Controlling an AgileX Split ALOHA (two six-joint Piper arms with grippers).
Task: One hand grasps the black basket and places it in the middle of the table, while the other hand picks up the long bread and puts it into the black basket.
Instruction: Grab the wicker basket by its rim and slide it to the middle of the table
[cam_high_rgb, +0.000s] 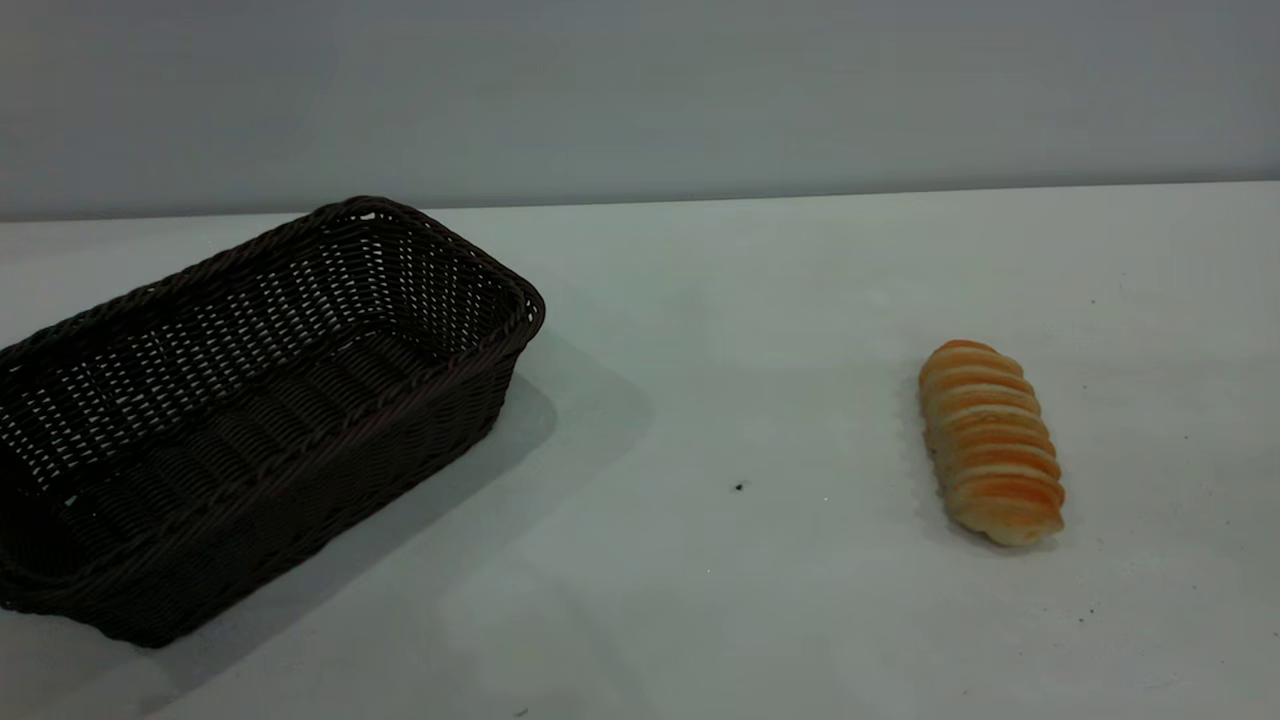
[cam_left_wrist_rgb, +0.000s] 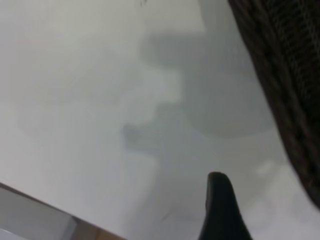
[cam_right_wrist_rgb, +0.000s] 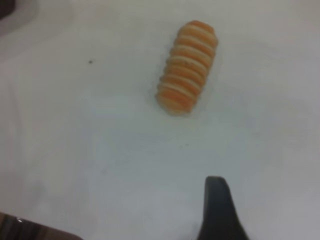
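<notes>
The black basket (cam_high_rgb: 250, 400) lies empty at the left of the table (cam_high_rgb: 760, 300), set at a slant, its near end running off the exterior view's left edge. The long bread (cam_high_rgb: 990, 440) lies at the right of the table, by itself. Neither gripper shows in the exterior view. In the left wrist view, a black part of my left gripper (cam_left_wrist_rgb: 222, 210) hangs over bare table beside the basket's woven wall (cam_left_wrist_rgb: 285, 75), not touching it. In the right wrist view, a part of my right gripper (cam_right_wrist_rgb: 218, 207) hovers over the table, well short of the bread (cam_right_wrist_rgb: 187, 67).
A small dark speck (cam_high_rgb: 739, 486) marks the tabletop between basket and bread. A grey wall (cam_high_rgb: 640, 90) stands behind the table's far edge. The table's near edge (cam_left_wrist_rgb: 35, 197) shows in the left wrist view.
</notes>
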